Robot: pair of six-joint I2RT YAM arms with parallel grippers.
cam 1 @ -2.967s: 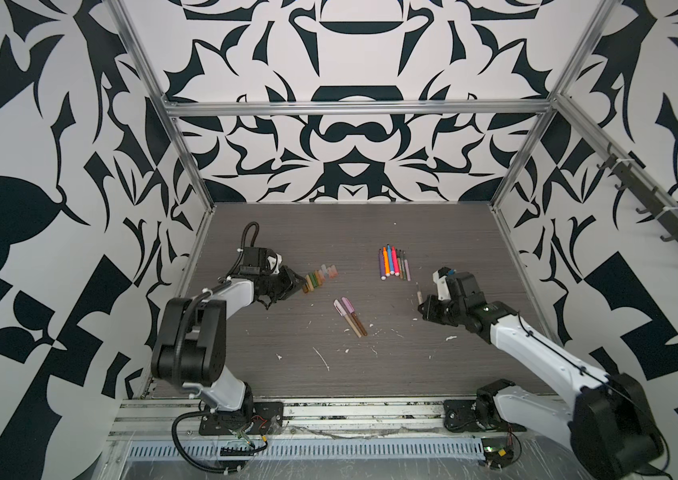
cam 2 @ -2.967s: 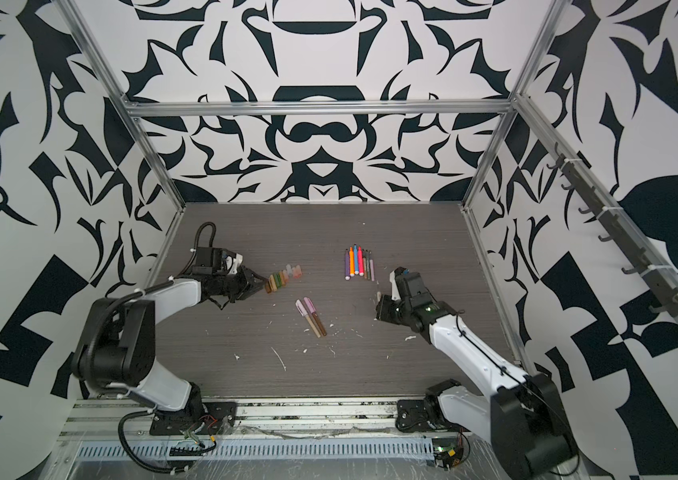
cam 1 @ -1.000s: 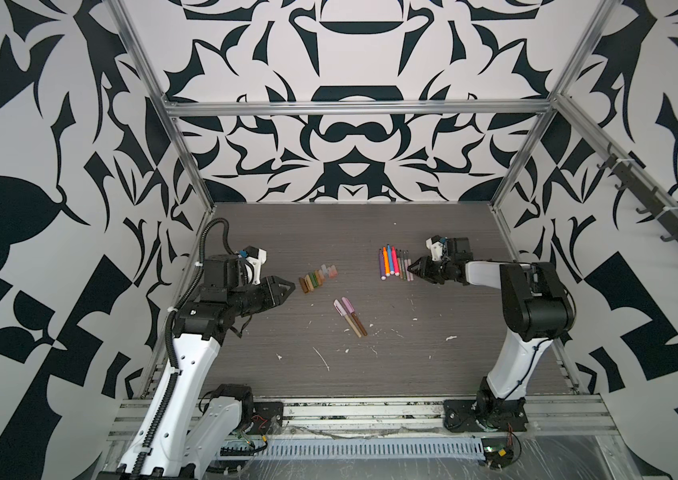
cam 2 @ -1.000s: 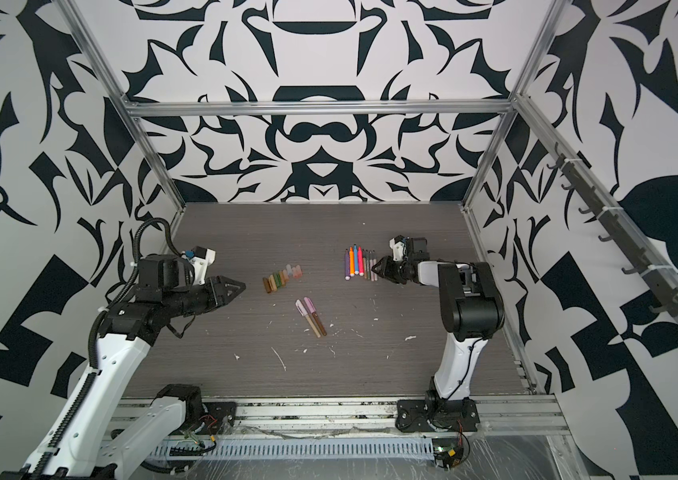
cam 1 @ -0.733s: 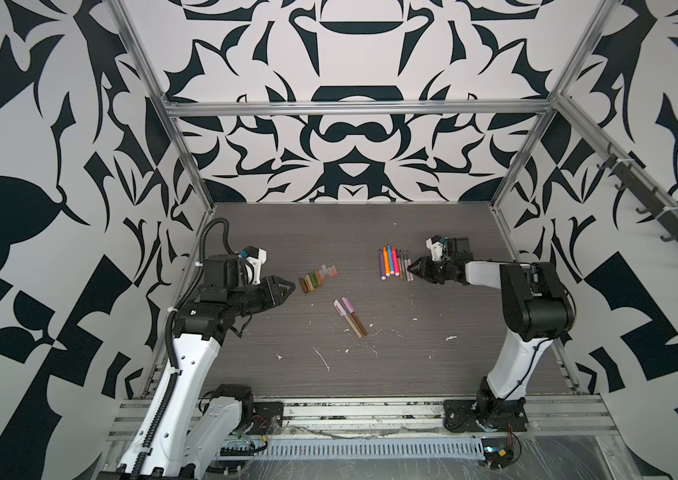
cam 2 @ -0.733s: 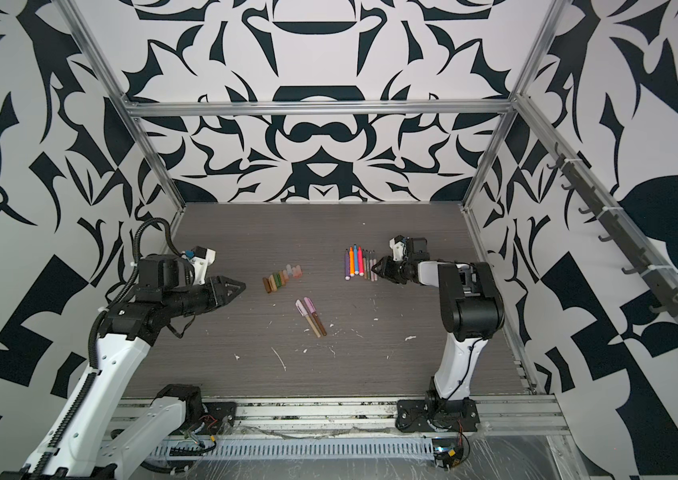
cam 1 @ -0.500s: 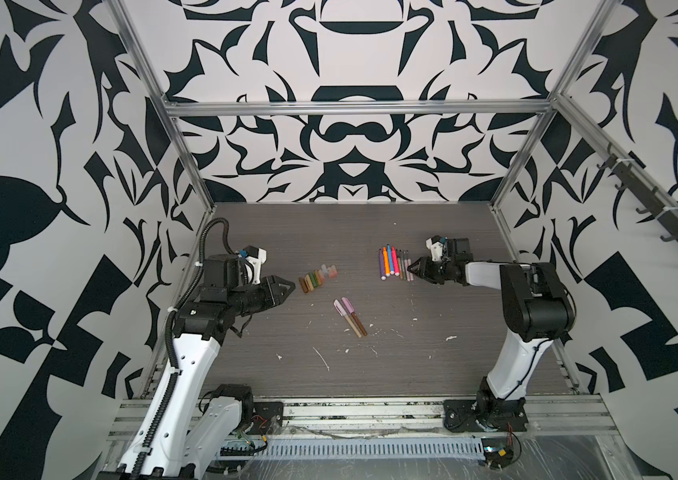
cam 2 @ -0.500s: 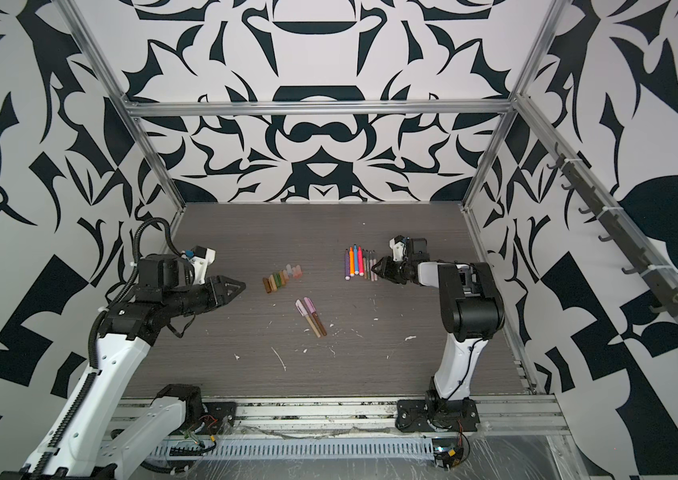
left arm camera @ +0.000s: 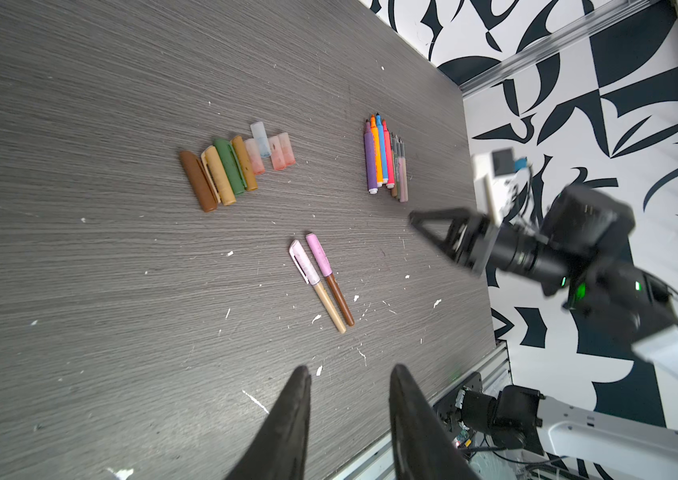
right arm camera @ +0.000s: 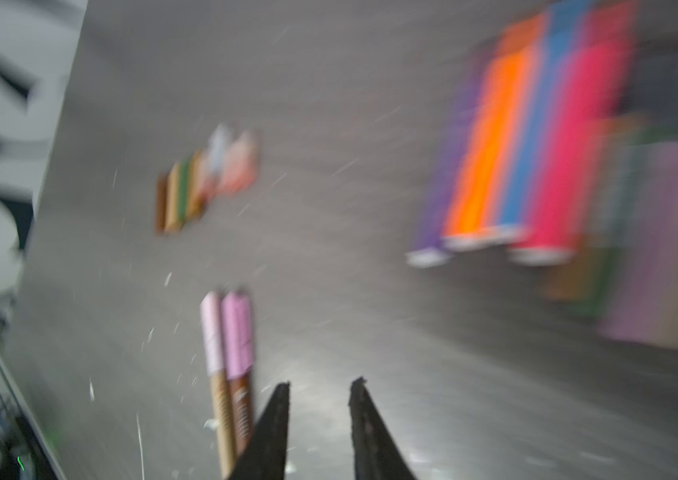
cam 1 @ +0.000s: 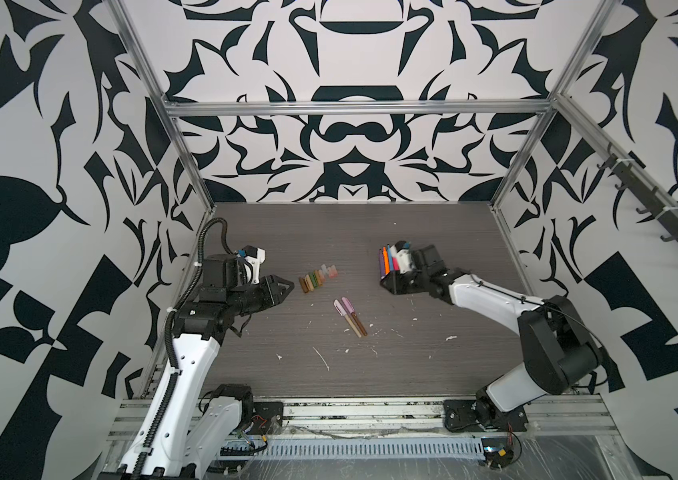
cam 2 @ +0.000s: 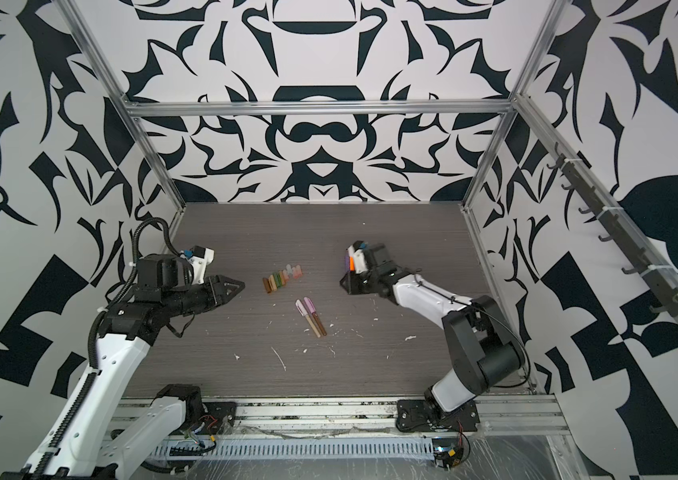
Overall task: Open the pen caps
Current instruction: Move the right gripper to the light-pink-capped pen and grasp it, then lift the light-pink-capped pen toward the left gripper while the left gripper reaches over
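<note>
R claw (right arm camera: 320, 384): small gap btw its black fingers (right arm camera: 275, 419), nothing in it, so slightly parted & empty. The wrist pic is smeared, yet the two capped pens (right arm camera: 229, 365) show just beside one finger; can't tell if they touch. In both top views this claw sits right of centre, tips aimed left & down at the worktop (cam 1: 412, 365), w/ the pair to its lower left. The pair lies side by side, touching. Long axis slants from upper left (lilac caps) to lower right (tan & brown barrels).

L claw (left arm camera: 350, 369): also narrowly parted, empty, hanging over the worktop left of centre; the pair is to its lower right. Both claws look abt equally near, I'd judge.

Further out: a row of loose caps (cam 1: 318, 279) btw the claws, nearer L. A row of bare pens (cam 1: 384, 259) lies upper right of centre, partly hidden behind R claw. White flecks (cam 1: 322, 359) dot the near worktop.

Arms: R reaches low from its base at lower right, forearm slanting up-left. L rises from lower left, elbow bent, forearm slanting steeply up-right, claw pointing right.

Judgement: most pens done, these two left. Next move wants one claw on a barrel, the other on its cap, pulling along that slant.
</note>
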